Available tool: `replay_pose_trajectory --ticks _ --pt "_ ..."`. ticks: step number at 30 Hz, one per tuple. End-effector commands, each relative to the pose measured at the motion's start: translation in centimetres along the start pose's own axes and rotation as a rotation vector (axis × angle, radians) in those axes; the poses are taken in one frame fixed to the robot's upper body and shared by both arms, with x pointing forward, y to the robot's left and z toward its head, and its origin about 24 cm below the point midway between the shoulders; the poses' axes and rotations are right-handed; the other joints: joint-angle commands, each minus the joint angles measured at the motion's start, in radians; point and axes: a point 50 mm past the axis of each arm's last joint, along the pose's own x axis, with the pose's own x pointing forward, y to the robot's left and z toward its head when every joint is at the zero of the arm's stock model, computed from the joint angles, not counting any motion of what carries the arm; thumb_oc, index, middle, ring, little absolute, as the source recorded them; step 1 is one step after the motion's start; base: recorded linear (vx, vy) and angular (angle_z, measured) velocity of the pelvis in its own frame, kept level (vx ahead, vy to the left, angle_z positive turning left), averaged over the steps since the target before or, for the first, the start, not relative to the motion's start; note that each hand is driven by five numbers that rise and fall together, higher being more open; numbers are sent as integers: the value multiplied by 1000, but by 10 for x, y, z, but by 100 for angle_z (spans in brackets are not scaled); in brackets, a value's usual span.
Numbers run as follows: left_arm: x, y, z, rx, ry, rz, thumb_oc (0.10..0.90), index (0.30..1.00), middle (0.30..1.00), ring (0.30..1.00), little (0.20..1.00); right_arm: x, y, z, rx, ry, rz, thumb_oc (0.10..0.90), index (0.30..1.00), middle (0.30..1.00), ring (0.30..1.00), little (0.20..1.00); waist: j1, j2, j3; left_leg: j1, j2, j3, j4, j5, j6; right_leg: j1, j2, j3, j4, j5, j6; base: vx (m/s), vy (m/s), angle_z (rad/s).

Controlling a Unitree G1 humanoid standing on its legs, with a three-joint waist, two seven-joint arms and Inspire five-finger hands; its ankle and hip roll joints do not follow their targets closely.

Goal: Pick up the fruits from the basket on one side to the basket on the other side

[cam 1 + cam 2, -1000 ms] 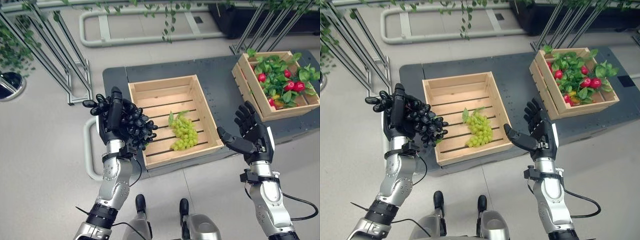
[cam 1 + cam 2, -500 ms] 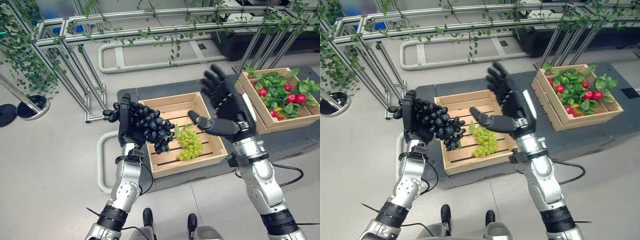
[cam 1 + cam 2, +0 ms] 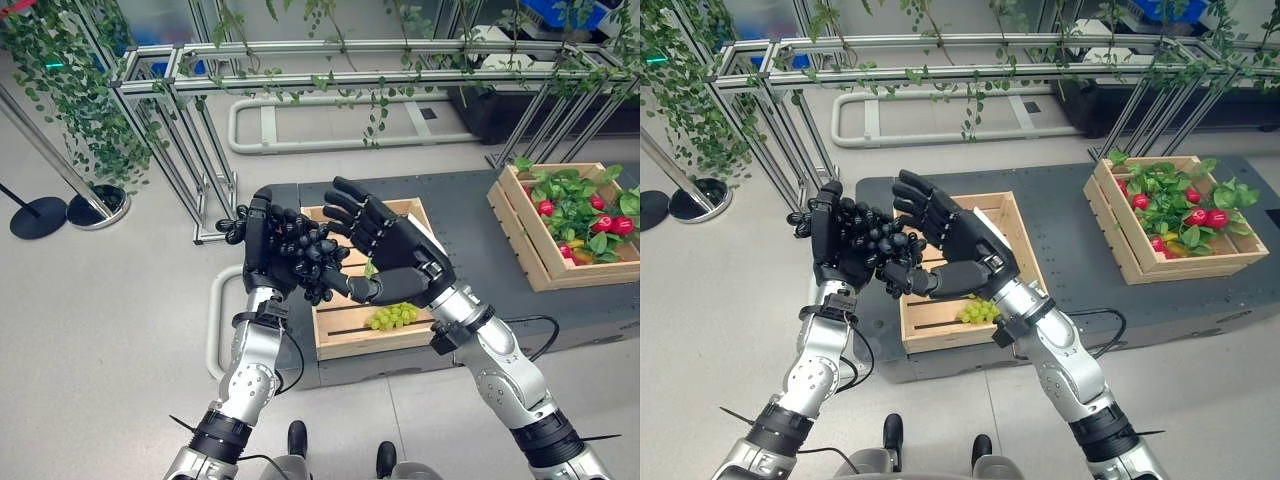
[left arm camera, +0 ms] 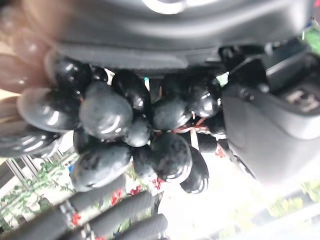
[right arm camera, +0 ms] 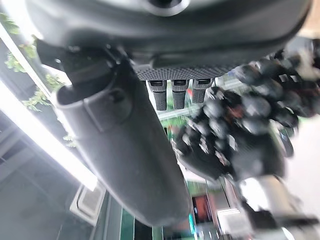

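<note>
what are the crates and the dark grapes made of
Crates: pale unfinished wood by the look, with visible slats and grain. Dark grapes in the left hand: glossy, smooth skins with sharp highlights; real or plastic, the look cannot settle it.

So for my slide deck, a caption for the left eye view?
Left hand holds black grapes as the open right hand reaches them above the wooden crate.

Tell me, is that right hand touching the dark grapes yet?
Cannot tell. In the left eye view the right hand overlaps the dark grapes in the left hand; neither contact nor gap shows plainly.
</note>
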Motion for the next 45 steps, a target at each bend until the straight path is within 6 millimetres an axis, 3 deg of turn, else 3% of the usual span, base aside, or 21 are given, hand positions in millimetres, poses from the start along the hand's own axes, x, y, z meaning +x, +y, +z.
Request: replay_pose_trajectory --ticks 1,14,18,21,27,36,45 --pt "7 -46 21 33 -127 -295 400 300 300 300 300 8 4 11 60 -118 84 800 900 900 900 900 20 3 -176 65 -1 -21 2 -147 -14 -47 -37 -22 1 38 12 0 0 0" --pt "4 -47 29 20 -137 -340 400 300 300 300 300 -1 7 -3 47 -24 97 800 900 900 900 900 17 7 -201 62 0 -20 2 -144 -14 -53 -41 -13 1 42 17 0 0 0" --pt "2 -50 30 4 -133 -375 400 300 300 300 300 -4 0 -5 -9 -24 -1 800 900 900 900 900 18 8 -204 59 0 -22 2 -143 -13 -57 -41 -11 1 45 17 0 0 0" --pt "1 -54 29 19 -140 -393 400 300 300 300 300 -3 -8 0 -38 -108 -166 800 900 900 900 900 16 13 -202 61 1 -20 2 -144 -11 -58 -40 -4 1 48 17 0 0 0" --pt "1 -58 39 51 -203 -366 400 300 300 300 300 -1 -8 16 -105 -235 -327 800 900 900 900 900 11 24 -201 58 -2 -19 2 -145 -6 -63 -39 12 1 49 18 0 0 0" --pt "-3 -51 69 88 -324 -323 400 300 300 300 300 -19 -14 33 -163 -295 -412 800 900 900 900 900 9 28 -203 46 -4 -26 2 -145 -6 -71 -42 12 1 47 20 0 0 0" --pt "-5 -57 79 89 -361 -368 400 300 300 300 300 -19 -10 27 -157 -198 -241 800 900 900 900 900 13 21 -208 40 -2 -29 2 -144 -9 -74 -45 2 1 44 20 0 0 0"
